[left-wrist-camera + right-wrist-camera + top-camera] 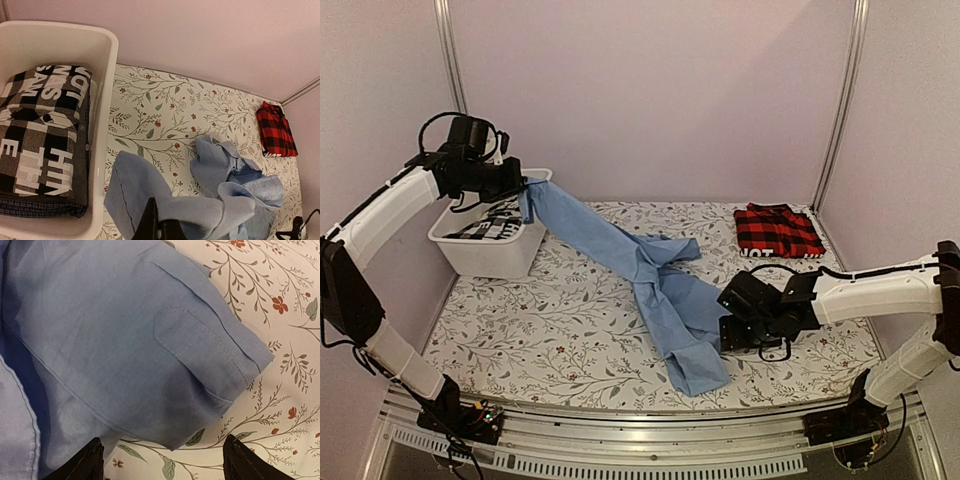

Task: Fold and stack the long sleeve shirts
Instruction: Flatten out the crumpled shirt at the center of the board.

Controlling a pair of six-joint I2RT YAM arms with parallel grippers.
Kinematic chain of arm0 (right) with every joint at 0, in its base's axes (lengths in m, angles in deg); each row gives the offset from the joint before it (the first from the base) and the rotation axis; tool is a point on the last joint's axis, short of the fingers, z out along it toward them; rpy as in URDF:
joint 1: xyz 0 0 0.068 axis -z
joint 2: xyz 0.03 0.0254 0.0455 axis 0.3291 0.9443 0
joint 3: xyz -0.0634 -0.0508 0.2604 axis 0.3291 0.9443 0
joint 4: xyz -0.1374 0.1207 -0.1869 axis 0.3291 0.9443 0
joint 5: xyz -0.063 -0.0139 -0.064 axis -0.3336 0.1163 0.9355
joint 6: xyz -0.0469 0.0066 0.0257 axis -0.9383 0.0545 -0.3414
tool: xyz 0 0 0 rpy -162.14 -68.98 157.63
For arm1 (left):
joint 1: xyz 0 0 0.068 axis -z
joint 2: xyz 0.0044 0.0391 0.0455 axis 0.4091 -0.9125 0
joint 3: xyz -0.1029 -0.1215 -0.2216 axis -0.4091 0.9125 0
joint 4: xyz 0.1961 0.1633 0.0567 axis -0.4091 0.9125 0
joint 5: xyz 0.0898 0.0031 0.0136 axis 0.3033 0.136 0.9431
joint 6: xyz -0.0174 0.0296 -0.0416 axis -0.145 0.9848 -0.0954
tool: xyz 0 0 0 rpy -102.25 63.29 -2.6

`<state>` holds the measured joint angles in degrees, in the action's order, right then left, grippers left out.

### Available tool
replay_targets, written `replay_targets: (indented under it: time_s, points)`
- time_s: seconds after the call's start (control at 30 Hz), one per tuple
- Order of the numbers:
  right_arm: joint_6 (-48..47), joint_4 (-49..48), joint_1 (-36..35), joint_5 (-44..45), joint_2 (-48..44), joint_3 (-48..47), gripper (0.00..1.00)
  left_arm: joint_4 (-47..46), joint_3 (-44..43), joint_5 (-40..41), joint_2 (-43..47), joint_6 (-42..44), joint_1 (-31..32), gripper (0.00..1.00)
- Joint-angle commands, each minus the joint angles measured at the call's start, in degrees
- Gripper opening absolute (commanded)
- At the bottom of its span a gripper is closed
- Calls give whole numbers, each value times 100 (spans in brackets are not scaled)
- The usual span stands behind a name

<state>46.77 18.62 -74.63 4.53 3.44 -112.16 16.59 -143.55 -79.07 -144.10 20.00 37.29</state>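
Our left fingers (149, 224) are clamped on the blue shirt (650, 285), lifting 1 end beside the bin (480, 258). The rest trails across the bench (520, 330). Our right fingers (239, 462) stand apart over its cuff. Closing off-edge, we might miss the cuff or pinch 2 layers and bunch the shirt.

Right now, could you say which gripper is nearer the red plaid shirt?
Right: the right gripper sits just nearside of the plaid shirt; the left gripper is far off by the bin.
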Motion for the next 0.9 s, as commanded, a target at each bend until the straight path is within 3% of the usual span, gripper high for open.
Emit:
replay_targets:
  time_s: [0.0,0.2,0.43,0.5,0.57,0.67,0.73,0.87]
  points:
    - [537,445,-154,401,244,72,78,35,-212,-109,-97,75,-85,0]
    - [673,343,-153,838,718,-148,73,88,-292,-83,-118,76,-89,0]
    - [732,282,-154,1362,1453,-564,60,124,-328,-72,-127,102,-97,0]
    - [751,262,-153,1569,1523,-657,50,125,-344,-81,-149,102,-100,0]
    - [707,302,-153,1757,1540,-794,29,143,-377,-79,-156,117,-102,0]
    - [715,664,-153,2103,1484,-1016,7,175,-436,-39,-155,144,-110,0]
    - [741,972,-133,2385,1390,-1255,0,201,-486,-25,-159,167,-130,0]
    - [832,1918,3,2825,1103,-1877,0,276,-609,48,-144,214,-190,0]
